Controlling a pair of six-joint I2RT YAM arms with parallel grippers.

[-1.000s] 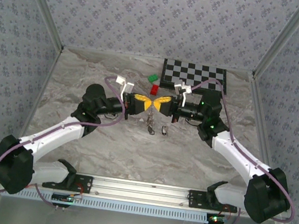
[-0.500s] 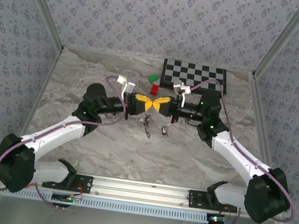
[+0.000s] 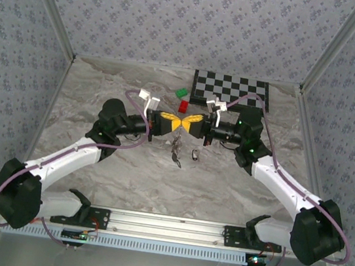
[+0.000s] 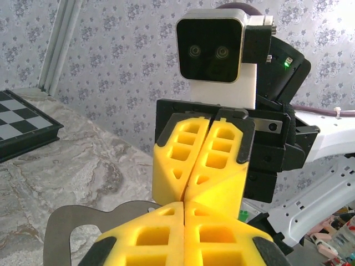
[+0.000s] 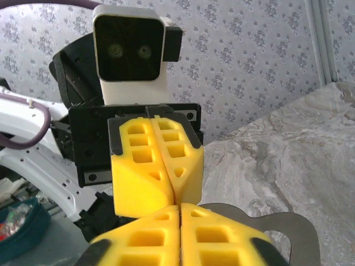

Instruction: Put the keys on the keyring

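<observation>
At the centre of the overhead view, the left claw point(image 3: 179, 124) and the right claw point(image 3: 190, 121) meet tip to tip. Their yellow pads point(image 3: 172, 123) form a bow-tie shape above the marbled table point(image 3: 176, 192). Each wrist view looks straight at the opposite claw.

From the left wrist, the left claw's own pads sit at the bottom edge of the frame. They are pressed flat together with a mere seam between them, so this claw is closed. The right claw faces it just above, its two pads also touching along a thin line. From the right wrist the picture is mirrored, with its own pads together at the bottom and the other claw's pads together above, so the right claw reads as closed too. Whether either one pinches something thin I cannot tell.

Just below the meeting point in the overhead view is a small dark bunch of keys point(image 3: 176, 151) with silvery bits. Whether it hangs from the claws or lies on the table I cannot tell, and whether the keyring is part of the bunch is too small to make out. A small silvery loop point(image 3: 195, 154) lies just to its right, apart from it.

Toward the upper middle of the frame sit a green block point(image 3: 182, 92), a red block point(image 3: 184, 105) just below it, and a checkerboard point(image 3: 231, 89) to their right.
</observation>
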